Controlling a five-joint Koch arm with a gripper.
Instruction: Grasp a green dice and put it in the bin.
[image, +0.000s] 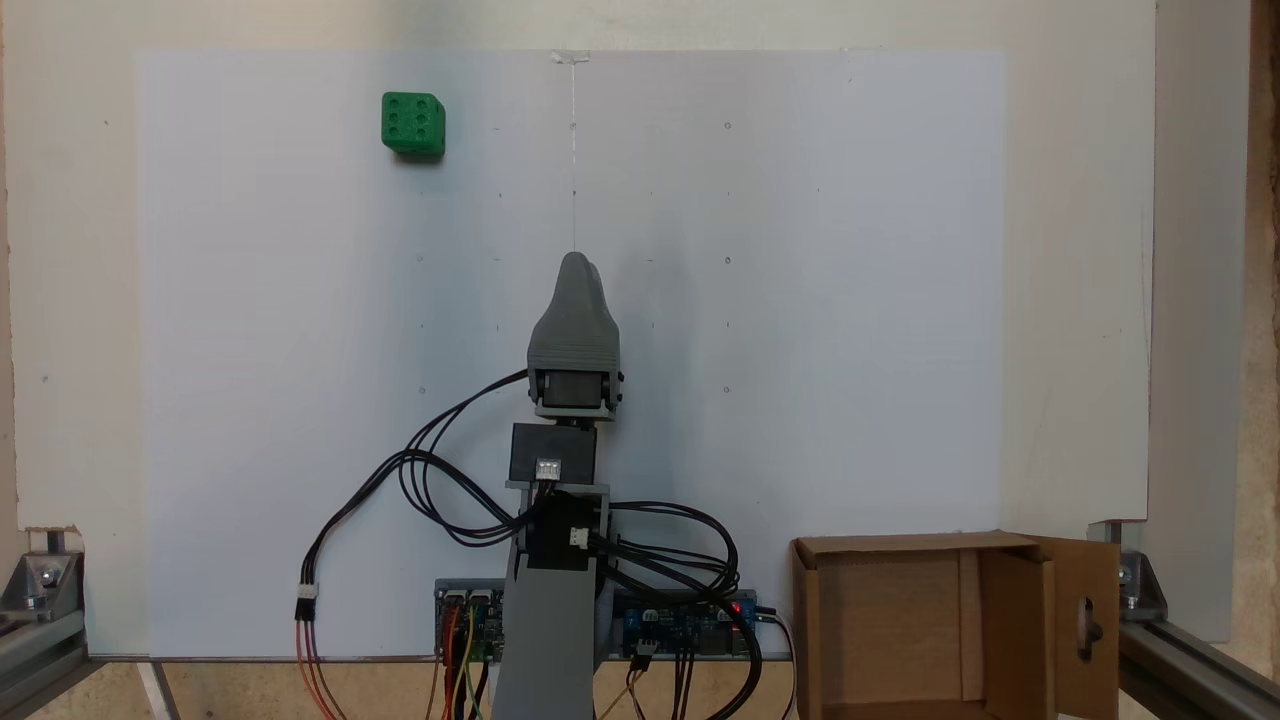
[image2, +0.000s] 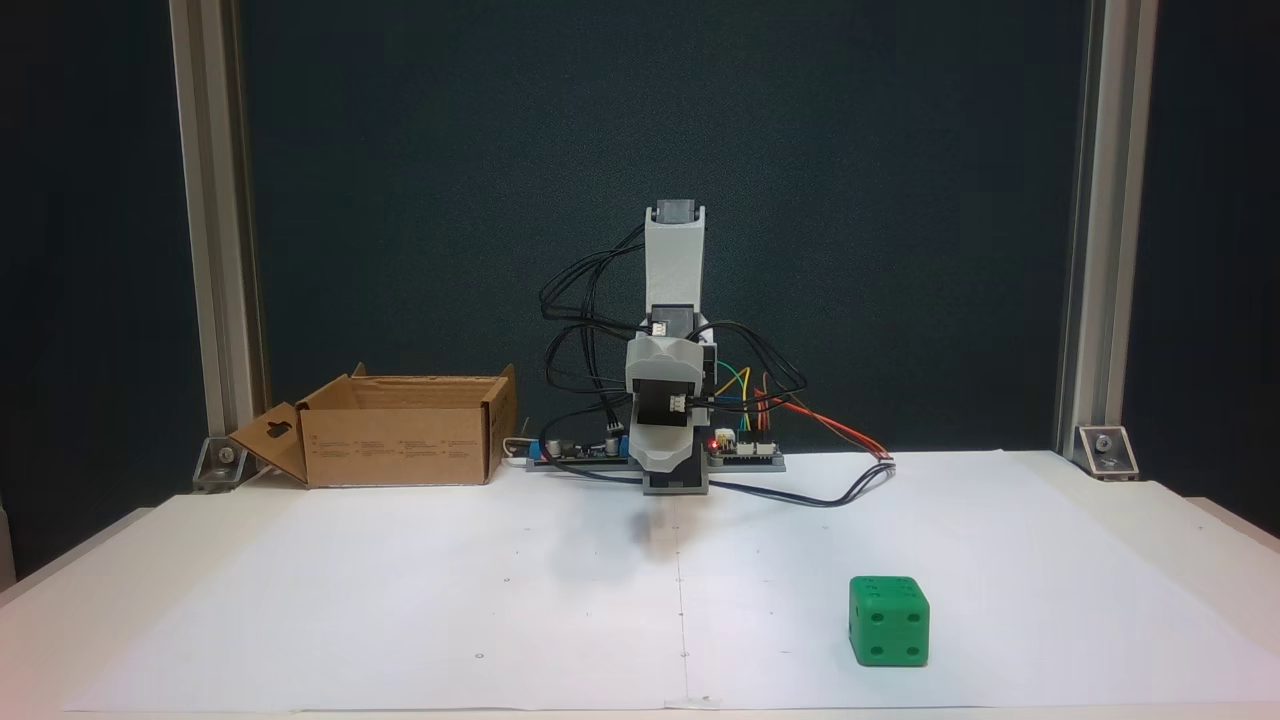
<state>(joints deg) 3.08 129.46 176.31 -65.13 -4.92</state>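
Fingers (image: 578, 262) pressed together, holding nothing, folded above the arm base. Green dice (image: 413, 124) sits on the white sheet of the table (image: 850, 300), well apart from the fingers, far from the bin (image: 905, 620). Judged light, rigid, smooth plastic; pinch two opposite flat faces, avoiding the rounded corners.

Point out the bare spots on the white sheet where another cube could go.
Free: the wide stretch of white sheet between the green dice and the bin, and the sheet's side below the dice in that view. Crowded: the near edge by the arm's base, with cables and circuit boards.
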